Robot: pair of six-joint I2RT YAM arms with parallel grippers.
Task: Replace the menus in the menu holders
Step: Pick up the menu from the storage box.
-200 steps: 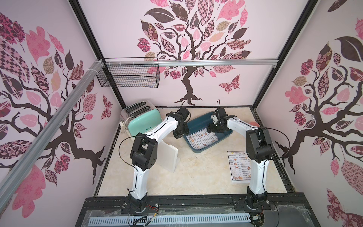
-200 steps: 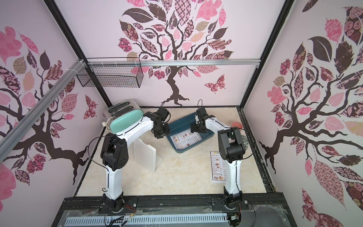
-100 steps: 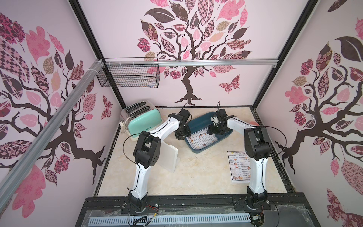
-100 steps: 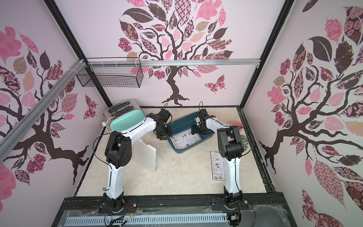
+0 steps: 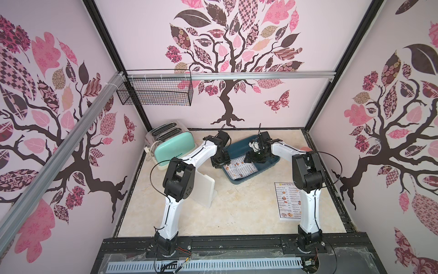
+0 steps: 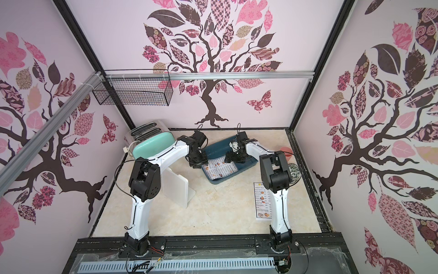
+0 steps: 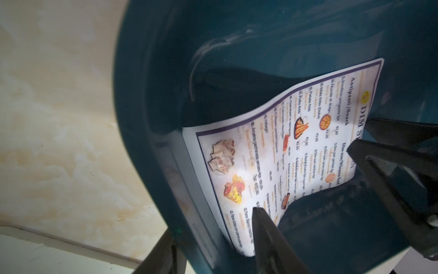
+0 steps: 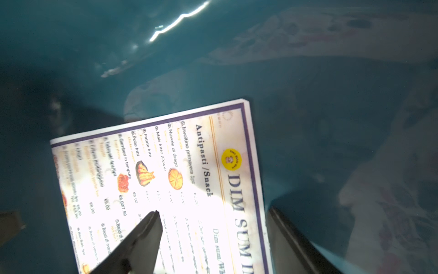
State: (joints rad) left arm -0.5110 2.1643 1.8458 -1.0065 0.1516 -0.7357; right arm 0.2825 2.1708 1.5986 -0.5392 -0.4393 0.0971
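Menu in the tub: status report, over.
Left pincer astride tub wall, grip unclear. Right pincer open over menu, at header edge. Sheet curled inside tub; wall crowds it.

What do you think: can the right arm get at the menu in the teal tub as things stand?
Likely yes: its open fingers hang in the tub, straddling one edge of the menu, with nothing in between.
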